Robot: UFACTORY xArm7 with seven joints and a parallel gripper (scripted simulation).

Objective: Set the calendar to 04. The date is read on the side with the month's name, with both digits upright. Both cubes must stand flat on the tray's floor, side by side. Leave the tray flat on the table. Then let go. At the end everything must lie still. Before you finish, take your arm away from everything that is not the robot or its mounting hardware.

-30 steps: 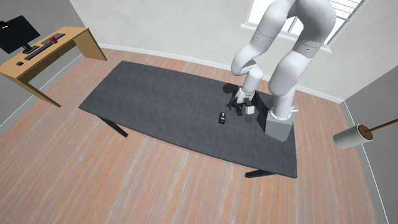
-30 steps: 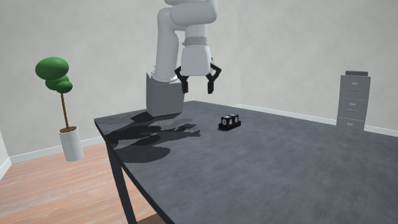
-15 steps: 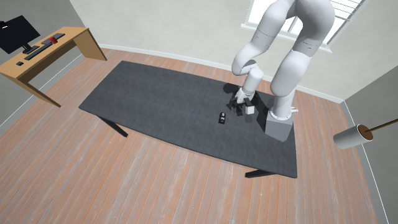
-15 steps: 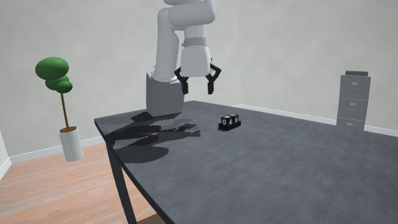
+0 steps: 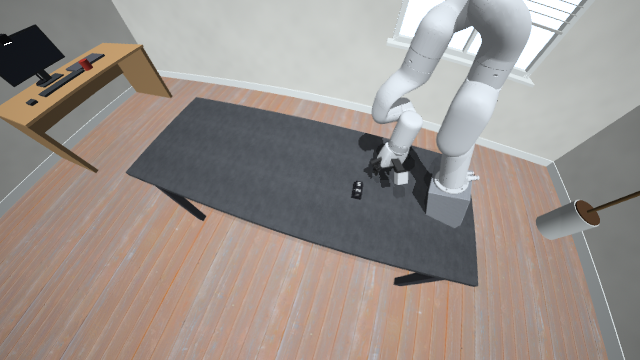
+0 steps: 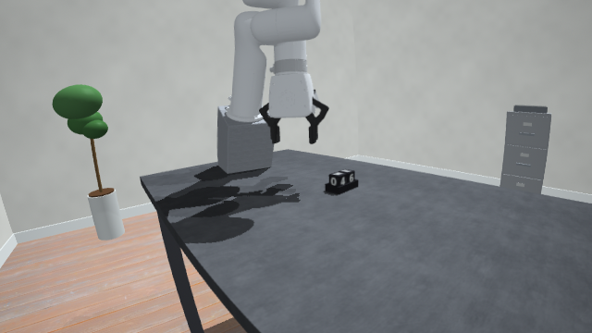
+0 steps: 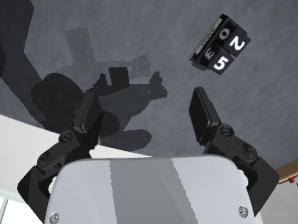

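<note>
Two black number cubes (image 6: 342, 178) stand side by side in the black tray (image 6: 341, 189) on the dark grey table (image 6: 416, 240); the exterior view reads 0 then 6, seemingly upright. The black two-finger gripper (image 6: 294, 131) hangs apart beside the base, jaws wide, holding nothing. Task judged not yet complete; month-name side unconfirmed.

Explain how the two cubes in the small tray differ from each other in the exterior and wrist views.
In the exterior view the left cube shows what reads as 0 on its front, while the right cube shows what reads as 6. In the wrist view one cube shows 2 on top and the other shows 5. Both are black with white digits, look equal in size, and stand side by side in the tray.
</note>
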